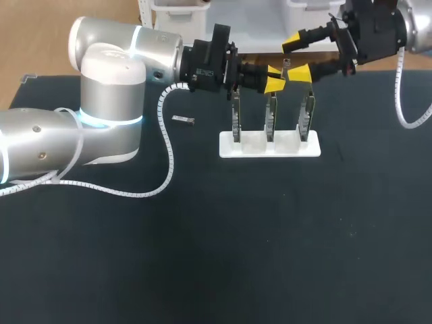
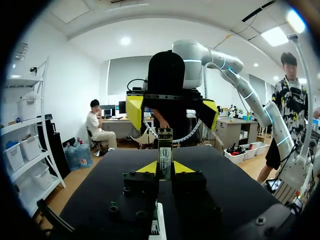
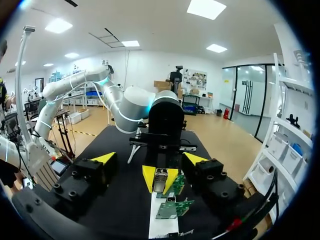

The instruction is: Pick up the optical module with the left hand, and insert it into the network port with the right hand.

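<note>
My left gripper is shut on the optical module, a slim metal bar that sticks out ahead of its yellow tips. It hangs above the white rack, which carries three upright green network boards. My right gripper faces the left one head-on. Its fingers are open and stand to either side of the module's free end without touching it. In the right wrist view the module sits low between my own wide-spread tips, pinched by the left gripper's yellow fingertips.
A second small metal piece lies on the black tabletop left of the rack. The left arm's white coiled cable trails over the table. Boards and rack lie under both grippers.
</note>
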